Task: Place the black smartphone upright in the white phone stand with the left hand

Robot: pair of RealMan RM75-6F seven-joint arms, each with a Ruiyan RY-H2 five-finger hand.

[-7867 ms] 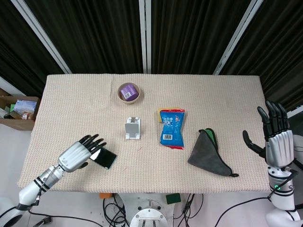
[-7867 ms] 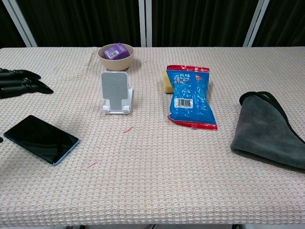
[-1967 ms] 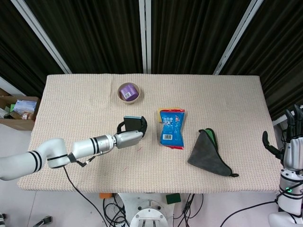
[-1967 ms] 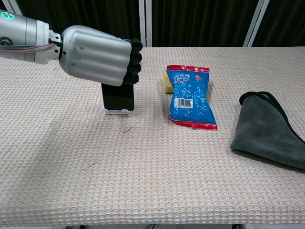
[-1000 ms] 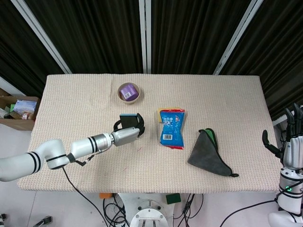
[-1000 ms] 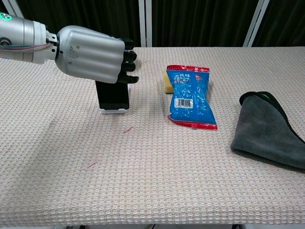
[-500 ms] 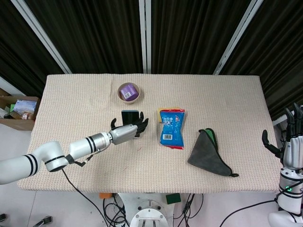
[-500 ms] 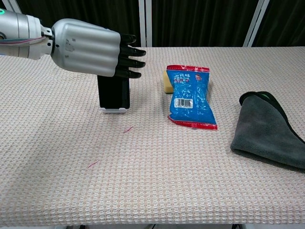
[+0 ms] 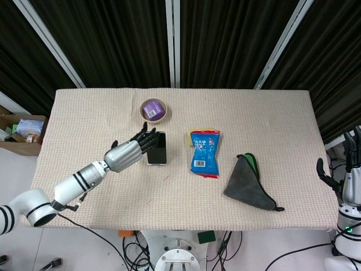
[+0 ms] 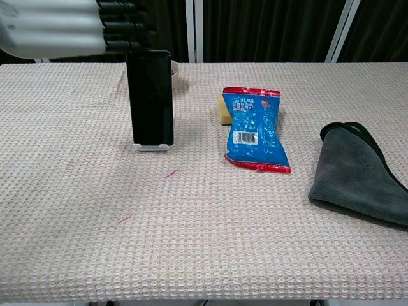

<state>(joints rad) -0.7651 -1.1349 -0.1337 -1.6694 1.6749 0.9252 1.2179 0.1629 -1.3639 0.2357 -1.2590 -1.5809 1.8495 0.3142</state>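
The black smartphone [image 10: 150,99] stands upright in the white phone stand [image 10: 152,147], whose base lip shows under it. From above the smartphone [image 9: 157,148] sits left of the snack bag. My left hand [image 9: 128,151] is off the phone, up and to its left, fingers stretched out and apart, holding nothing. In the chest view the left hand [image 10: 70,25] fills the top left corner, above the phone's top edge. My right hand [image 9: 351,175] hangs beyond the table's right edge with its fingers spread.
A beige bowl [image 9: 153,109] holding a purple item stands behind the phone. A blue snack bag [image 10: 256,129] lies over a yellow sponge [image 10: 223,109] right of the stand. A grey cloth [image 10: 362,172] lies at the right. A cardboard box [image 9: 21,133] sits off the table's left.
My left hand has let go of the phone and pulled up and left, fingers opening. The phone stays upright in the stand. The right hand has moved a little to the right.
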